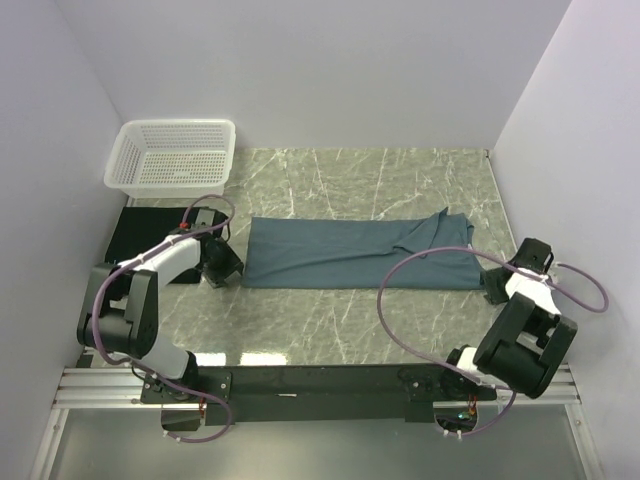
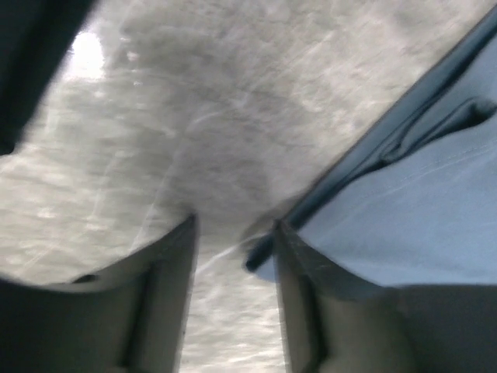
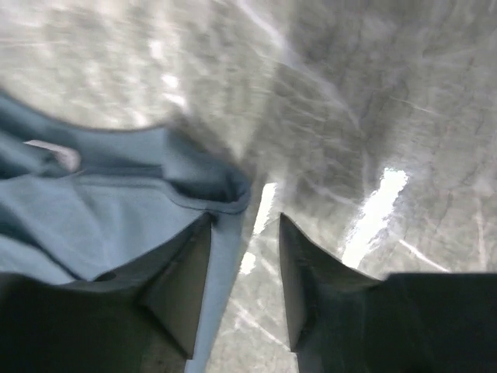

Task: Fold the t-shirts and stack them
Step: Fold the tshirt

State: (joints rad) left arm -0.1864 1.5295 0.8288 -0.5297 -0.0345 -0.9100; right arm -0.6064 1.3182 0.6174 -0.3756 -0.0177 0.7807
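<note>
The slate-blue t-shirt (image 1: 355, 253) lies folded into a long strip across the middle of the table. My left gripper (image 1: 222, 270) is open just off its near-left corner; in the left wrist view that corner (image 2: 404, 202) lies beside my right finger (image 2: 307, 303), with bare table between the jaws. My right gripper (image 1: 495, 290) is open at the shirt's near-right corner; in the right wrist view the shirt's hem (image 3: 155, 194) lies under my left finger (image 3: 182, 287). The black t-shirt (image 1: 140, 240) lies flat at the far left, partly under my left arm.
A white lattice basket (image 1: 172, 156) stands at the back left corner. White walls close in the table on the left, back and right. The marble-patterned table top (image 1: 400, 180) runs behind the shirt.
</note>
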